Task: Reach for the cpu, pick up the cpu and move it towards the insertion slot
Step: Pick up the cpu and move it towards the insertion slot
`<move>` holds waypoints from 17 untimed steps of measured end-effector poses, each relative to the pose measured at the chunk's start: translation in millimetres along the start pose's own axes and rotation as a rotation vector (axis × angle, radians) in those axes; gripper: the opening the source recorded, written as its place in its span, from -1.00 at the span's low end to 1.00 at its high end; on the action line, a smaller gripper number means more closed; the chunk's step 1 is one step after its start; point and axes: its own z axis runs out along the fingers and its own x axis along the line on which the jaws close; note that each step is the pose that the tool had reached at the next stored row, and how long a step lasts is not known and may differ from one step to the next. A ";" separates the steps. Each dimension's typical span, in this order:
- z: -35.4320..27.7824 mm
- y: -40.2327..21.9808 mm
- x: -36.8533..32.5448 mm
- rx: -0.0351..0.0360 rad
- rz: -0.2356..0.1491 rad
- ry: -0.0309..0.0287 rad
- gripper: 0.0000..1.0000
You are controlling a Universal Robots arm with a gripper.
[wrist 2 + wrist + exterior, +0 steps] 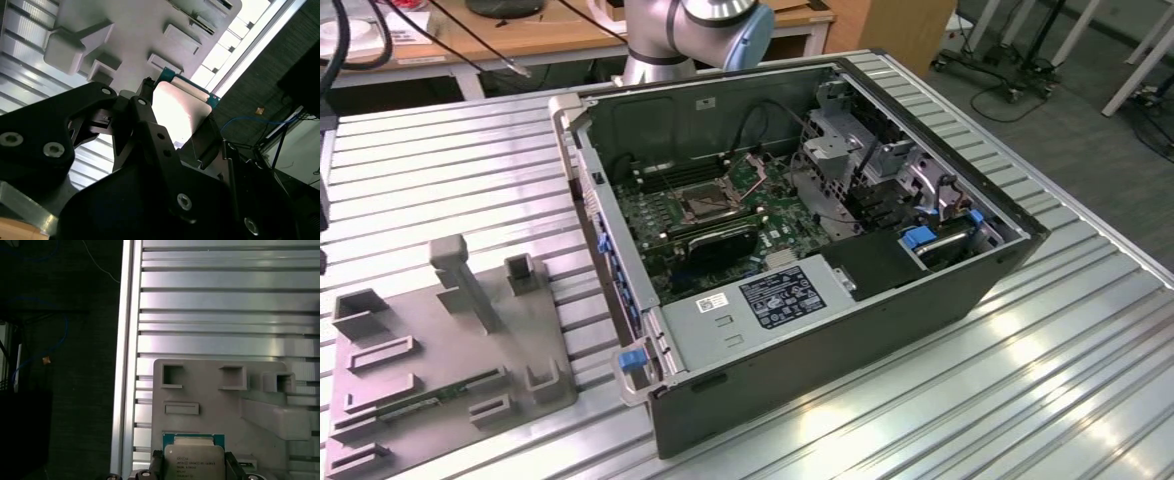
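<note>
The cpu (194, 461) is a flat square chip with a silvery top and a green edge. It sits between my gripper's (194, 467) two black fingers (156, 465), which press on its opposite sides. In the second wrist view the cpu (175, 107) shines pale between the dark fingers (145, 115), in front of the grey holder block (125, 30). The chip hangs well above the block. The insertion slot (700, 207) is a square socket with a metal frame on the motherboard inside the open computer case (854, 300).
The grey holder block (440, 340) with pockets and posts lies on the ribbed metal table (1014, 380) at the exterior view's left, beside the case. A narrow green memory stick (420, 400) lies on it. The table's edge (127, 365) and dark floor are close by.
</note>
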 end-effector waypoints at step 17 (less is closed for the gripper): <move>-15.9 0.7 -6.9 0.0001 0.000 0.0000 0.09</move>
